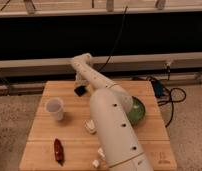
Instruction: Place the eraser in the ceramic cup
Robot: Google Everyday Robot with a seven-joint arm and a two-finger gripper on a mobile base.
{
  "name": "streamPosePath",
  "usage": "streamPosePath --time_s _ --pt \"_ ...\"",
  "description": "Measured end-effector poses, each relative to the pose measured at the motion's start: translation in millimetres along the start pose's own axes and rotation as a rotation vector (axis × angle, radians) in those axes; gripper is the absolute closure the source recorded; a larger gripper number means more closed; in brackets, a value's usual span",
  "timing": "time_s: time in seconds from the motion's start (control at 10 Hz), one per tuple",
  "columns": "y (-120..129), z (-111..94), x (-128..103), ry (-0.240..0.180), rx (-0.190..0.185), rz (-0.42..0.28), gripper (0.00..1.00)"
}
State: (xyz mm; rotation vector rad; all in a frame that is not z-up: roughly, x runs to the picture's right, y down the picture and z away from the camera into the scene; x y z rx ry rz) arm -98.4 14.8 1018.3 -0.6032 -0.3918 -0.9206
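A white ceramic cup [55, 108] stands upright on the left side of the wooden table [69, 137]. My gripper [80, 90] has tan fingers around a dark object at the end of the white arm [111, 125]. It hangs over the back of the table, up and to the right of the cup and apart from it. A small white block [90, 126], possibly the eraser, lies at mid-table beside the arm. Two more small white pieces [100, 152] lie near the front edge. I cannot tell whether the gripper holds anything.
A green bowl [137, 111] sits on the right, partly hidden by the arm. A red-brown object [59, 150] lies at the front left. Black cables [166, 95] lie on the floor to the right. A low wall and rail run behind the table.
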Motion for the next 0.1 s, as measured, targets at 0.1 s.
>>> streamPosePath --time_s 0.1 --pt "0.8 -1.8 -1.4 -0.004 -0.008 0.001 0.42"
